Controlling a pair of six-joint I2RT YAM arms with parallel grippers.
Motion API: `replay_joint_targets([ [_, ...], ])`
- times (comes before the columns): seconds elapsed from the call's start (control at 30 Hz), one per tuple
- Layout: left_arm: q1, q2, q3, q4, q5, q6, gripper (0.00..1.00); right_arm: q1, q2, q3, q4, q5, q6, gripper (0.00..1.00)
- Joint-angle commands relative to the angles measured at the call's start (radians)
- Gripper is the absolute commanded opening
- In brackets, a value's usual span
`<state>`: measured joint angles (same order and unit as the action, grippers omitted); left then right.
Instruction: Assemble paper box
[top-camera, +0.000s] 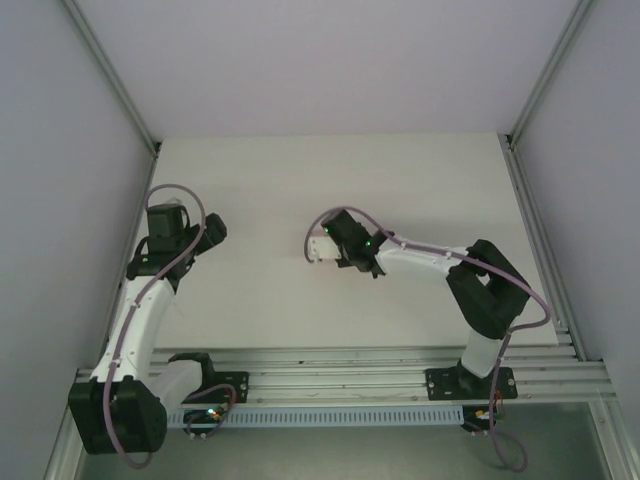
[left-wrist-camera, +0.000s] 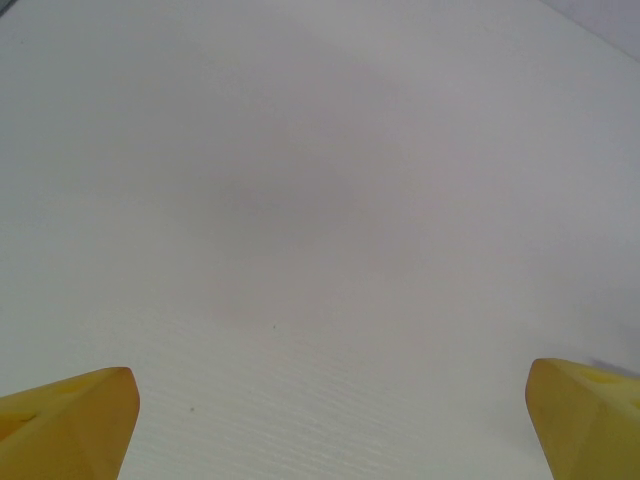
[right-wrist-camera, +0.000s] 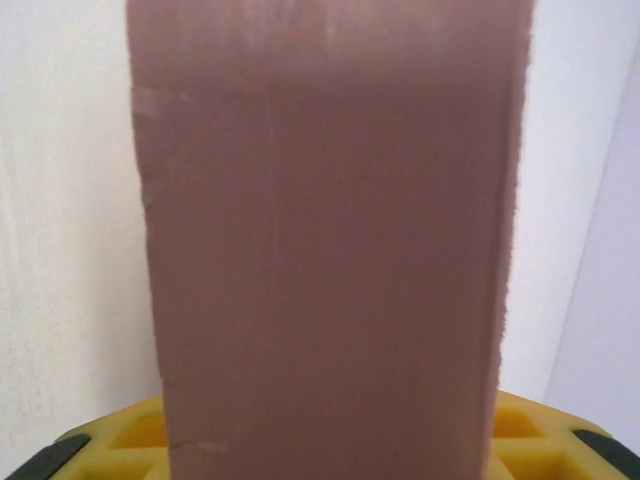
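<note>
Gripping a small low box of thin matte pink card (right-wrist-camera: 330, 230) in the right pincer (right-wrist-camera: 330, 445), clamped narrow on it, one plain creased panel facing the wrist. Looks already folded up; cannot see the flap closure, so probably only tucking and setting down left. Found left pincer (left-wrist-camera: 320, 420) spread wide, empty, well apart leftward, over the white table (top-camera: 400, 180).

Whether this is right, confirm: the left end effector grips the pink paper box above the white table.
Wrong arm: the right end effector grips the paper box, as the right wrist view shows; the left end effector is open over the table.
</note>
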<state>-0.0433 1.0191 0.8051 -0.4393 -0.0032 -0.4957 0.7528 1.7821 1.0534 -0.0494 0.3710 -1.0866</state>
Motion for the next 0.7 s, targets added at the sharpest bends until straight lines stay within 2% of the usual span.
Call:
replay_joint_targets([
  [0.0,0.008,0.013,-0.008,0.010,0.012,0.009,1.00,0.005,0.041,-0.035,0.275,0.034,-0.225,0.41],
  [0.1,0.009,0.025,0.001,0.011,0.016,0.013,1.00,0.007,0.043,-0.060,0.317,0.022,-0.195,0.41],
  [0.23,0.009,0.033,0.019,0.001,0.007,0.020,1.00,0.013,0.046,-0.052,0.261,0.023,-0.138,0.42],
  [0.4,0.009,0.035,0.031,-0.013,-0.001,0.017,1.00,0.014,0.061,-0.049,0.213,0.028,-0.064,0.53],
  [0.57,0.008,0.037,0.033,-0.018,-0.029,0.035,1.00,0.023,0.032,-0.049,0.092,-0.029,0.039,0.72],
  [0.6,0.009,0.040,0.036,-0.017,-0.026,0.040,1.00,0.026,0.005,-0.044,0.042,-0.057,0.075,0.80],
  [0.63,0.008,0.042,0.038,-0.015,-0.020,0.042,1.00,0.028,-0.025,-0.032,-0.027,-0.096,0.111,0.94],
  [0.67,0.008,0.046,0.042,-0.015,-0.018,0.044,1.00,0.030,-0.056,-0.014,-0.101,-0.143,0.152,1.00],
])
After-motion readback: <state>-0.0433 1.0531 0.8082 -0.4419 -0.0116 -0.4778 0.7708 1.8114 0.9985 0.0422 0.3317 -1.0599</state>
